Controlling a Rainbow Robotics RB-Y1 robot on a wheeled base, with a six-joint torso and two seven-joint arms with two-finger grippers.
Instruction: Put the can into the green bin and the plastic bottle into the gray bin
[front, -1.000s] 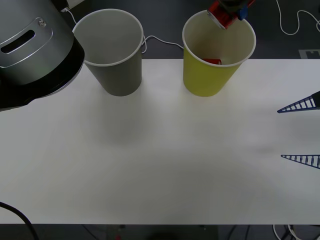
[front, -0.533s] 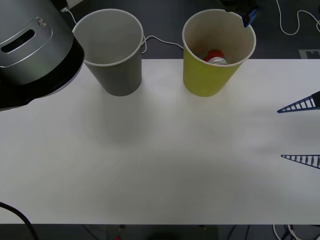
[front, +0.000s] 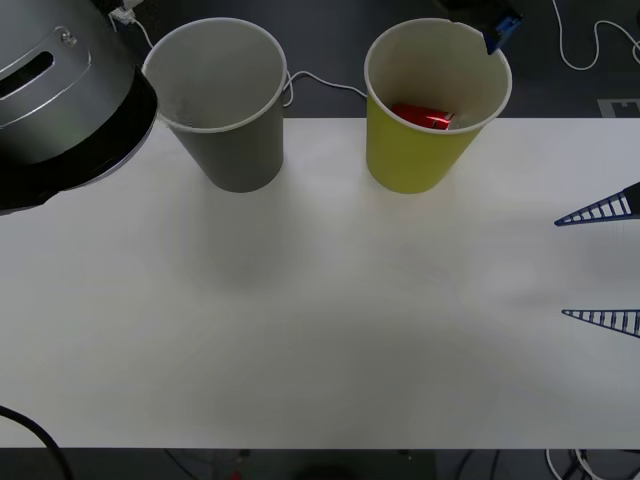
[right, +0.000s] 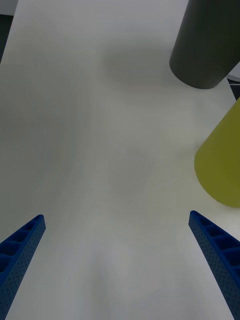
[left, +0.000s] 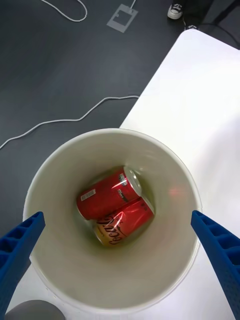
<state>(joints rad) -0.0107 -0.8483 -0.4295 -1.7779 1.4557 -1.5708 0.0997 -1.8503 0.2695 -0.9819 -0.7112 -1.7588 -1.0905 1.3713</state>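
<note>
The green bin (front: 420, 150) stands at the table's back, right of centre. Red cans lie on their sides at its bottom, one can (left: 106, 194) beside another (left: 124, 224); red shows inside the rim (front: 424, 116) in the front view. My left gripper (left: 116, 216) hangs open right above this bin's mouth, holding nothing; one blue finger (front: 500, 28) shows by the far rim. The gray bin (front: 228, 110) stands to the left, nothing visible inside. My right gripper (front: 600, 265) waits open at the table's right edge. The plastic bottle is out of view.
The white table (front: 320, 320) spreads wide in front of both bins. My left arm's silver shell (front: 60, 90) fills the upper left corner. White cables (front: 320, 82) run on the dark floor behind the table.
A second ago my left gripper held a red can above the green bin's far rim. The can has dropped in and settled on its side, and the fingers are bare.
</note>
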